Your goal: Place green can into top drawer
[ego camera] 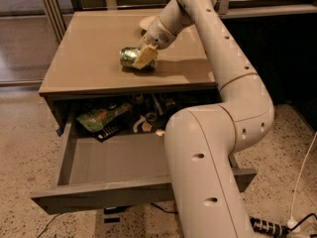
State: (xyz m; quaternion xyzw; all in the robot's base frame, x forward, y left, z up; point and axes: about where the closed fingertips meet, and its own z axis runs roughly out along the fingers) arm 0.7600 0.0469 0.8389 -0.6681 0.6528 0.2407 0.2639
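well, the hand (146, 57) sits low near the middle of the counter (84, 63), pressed right up against the right end of the green can (129, 56), with its pale tip overlapping the can's near side. whether it has actually closed on the can or is only set against it, i cannot tell. the can lies on its side on the counter top, not lifted, so the job looks to be at the grasping step with the carrying not yet begun. the arm (218, 43) reaches in from the right and bends down over the can, probably because a can lying flat is easiest to take from above, across its round body.

below the counter the top drawer (119, 160) stands pulled well out, ready to receive the can. its back part is crowded: a green snack bag (99, 117) and a jumble of small dark and pale things (148, 118). the front of its floor is bare, which seems the sensible spot to drop the can. the arm's thick lower part stands in front of the drawer's right side.
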